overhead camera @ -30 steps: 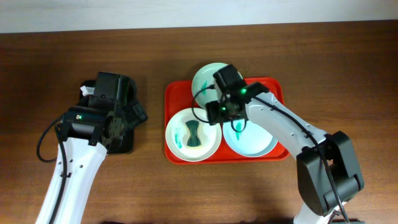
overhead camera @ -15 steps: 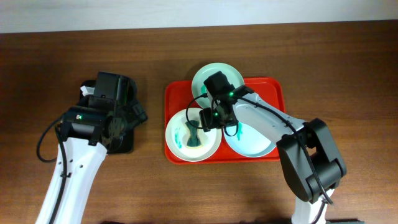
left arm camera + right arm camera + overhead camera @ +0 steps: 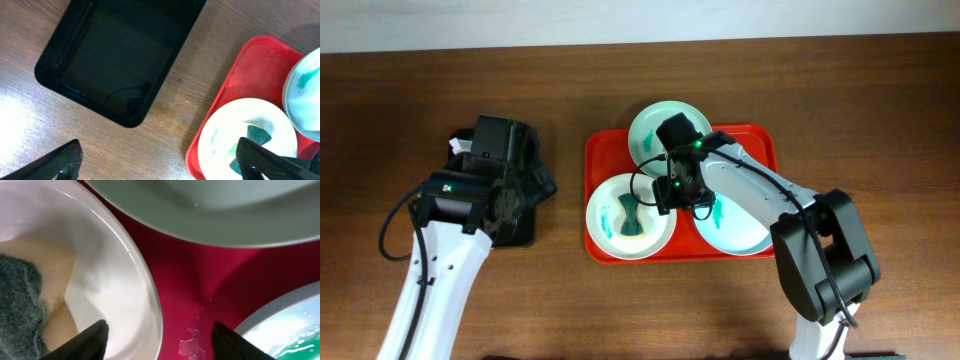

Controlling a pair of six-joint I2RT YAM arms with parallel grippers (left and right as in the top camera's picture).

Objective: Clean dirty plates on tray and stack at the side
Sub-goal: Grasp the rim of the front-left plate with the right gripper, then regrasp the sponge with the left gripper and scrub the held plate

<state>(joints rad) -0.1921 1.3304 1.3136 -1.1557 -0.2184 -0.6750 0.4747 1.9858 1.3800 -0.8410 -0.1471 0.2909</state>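
Overhead: black tray (image 3: 517,236) mostly under left arm (image 3: 445,250), blue plate (image 3: 740,228) partly under right arm (image 3: 760,185).

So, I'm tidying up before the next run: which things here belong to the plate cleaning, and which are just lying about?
For the job:
red tray
white plate
green plate
blue plate
sponge, lying on the white plate

Lying about:
black tray, on the table off the red tray

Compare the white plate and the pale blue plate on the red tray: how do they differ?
The white plate sits on the left side of the red tray; the pale blue plate sits on its right side. The white plate carries a green sponge; the pale blue plate carries none. Both are round, shallow, alike in size and smeared with teal.
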